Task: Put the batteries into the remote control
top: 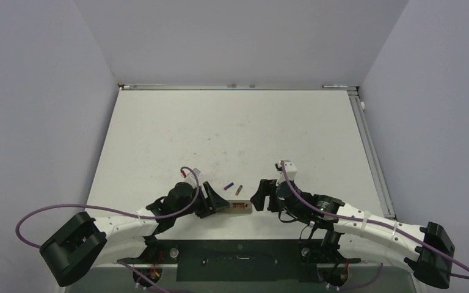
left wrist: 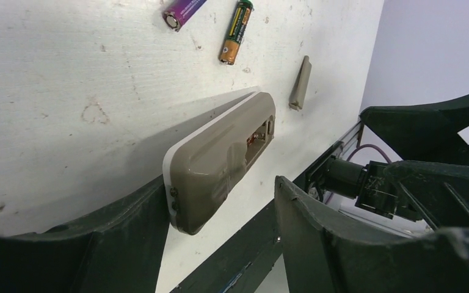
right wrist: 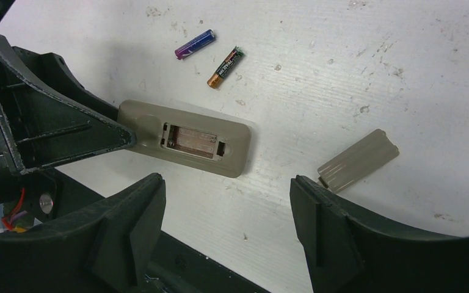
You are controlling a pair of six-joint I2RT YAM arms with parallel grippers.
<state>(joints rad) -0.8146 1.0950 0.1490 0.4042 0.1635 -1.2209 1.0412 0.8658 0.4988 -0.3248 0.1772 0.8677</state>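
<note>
The remote control (right wrist: 186, 139) lies back up, its recess bare to receive the batteries (right wrist: 226, 67) lying near it. The left gripper (left wrist: 220, 189) straddles its end loosely, jaws apart, probably to steady it; the right gripper (right wrist: 226, 183) hangs wide and empty

Purple battery (left wrist: 180, 13) partly beyond left-wrist view's edge

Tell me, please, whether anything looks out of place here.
Nothing damaged. The remote control lies back-up, its recess open and empty; its cover lies apart, the purple battery and gold battery loose nearby.
</note>
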